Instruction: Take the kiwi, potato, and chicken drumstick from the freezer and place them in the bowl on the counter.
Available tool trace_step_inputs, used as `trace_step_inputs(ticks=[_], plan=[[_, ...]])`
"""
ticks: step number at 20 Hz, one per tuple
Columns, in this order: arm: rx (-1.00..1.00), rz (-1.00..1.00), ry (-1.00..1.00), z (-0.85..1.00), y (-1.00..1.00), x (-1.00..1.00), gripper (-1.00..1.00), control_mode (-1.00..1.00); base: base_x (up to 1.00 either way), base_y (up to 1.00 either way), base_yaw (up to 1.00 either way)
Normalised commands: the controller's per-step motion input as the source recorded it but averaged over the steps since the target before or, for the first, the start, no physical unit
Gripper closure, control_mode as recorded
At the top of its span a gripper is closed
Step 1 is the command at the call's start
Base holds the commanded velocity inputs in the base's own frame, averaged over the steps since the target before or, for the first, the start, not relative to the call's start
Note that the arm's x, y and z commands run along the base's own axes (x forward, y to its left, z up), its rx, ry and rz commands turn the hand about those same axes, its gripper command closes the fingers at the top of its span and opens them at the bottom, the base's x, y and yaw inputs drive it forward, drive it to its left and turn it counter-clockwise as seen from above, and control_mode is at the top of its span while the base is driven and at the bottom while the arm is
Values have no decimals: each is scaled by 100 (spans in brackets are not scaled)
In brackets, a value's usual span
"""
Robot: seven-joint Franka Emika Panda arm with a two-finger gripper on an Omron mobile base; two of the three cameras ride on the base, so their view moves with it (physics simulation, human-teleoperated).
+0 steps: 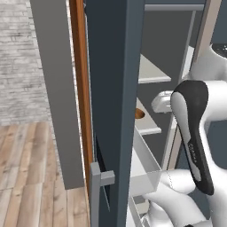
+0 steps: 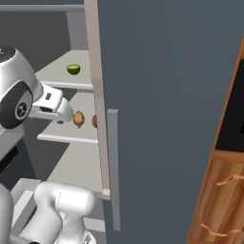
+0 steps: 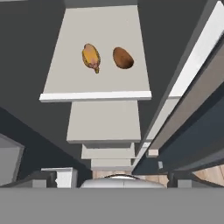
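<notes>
The freezer (image 2: pixel 167 95) stands with its dark slate door swung open. The kiwi (image 2: pixel 73 69), a halved green fruit, lies on an upper pale shelf. One shelf lower, the chicken drumstick (image 2: pixel 78 119) and the brown potato (image 2: pixel 95 121) lie side by side, the potato partly behind the door edge. In the hand view the drumstick (image 3: pixel 91 57) and potato (image 3: pixel 123 57) sit on the shelf (image 3: pixel 98 95), well ahead of my gripper (image 3: pixel 111 179). My gripper (image 2: pixel 64 116) is open and empty, just left of the drumstick and apart from it. The bowl is out of view.
The open door (image 1: pixel 113 88) with its grey bar handle (image 1: pixel 95 190) blocks the left side. A pale pull-out drawer (image 1: pixel 146 173) juts out below the shelves. A black appliance front (image 2: pixel 232 119) over brown wooden drawers (image 2: pixel 224 200) sits at the right.
</notes>
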Motion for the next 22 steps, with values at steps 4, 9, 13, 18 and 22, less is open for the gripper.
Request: trace_step_inputs(ticks=[4, 9, 13, 18, 22], plan=[[-4, 4, -14, 42, 45, 34, -100, -100, 0, 0, 0], [-2, 4, -23, 26, 24, 31, -100, -100, 0, 0, 0], [0, 2, -15, 21, 0, 68, -100, -100, 0, 0, 0], [0, 2, -2, 1, 0, 95, -100, -100, 0, 0, 0], [0, 0, 0, -7, 0, 92, -100, -100, 0, 0, 0]])
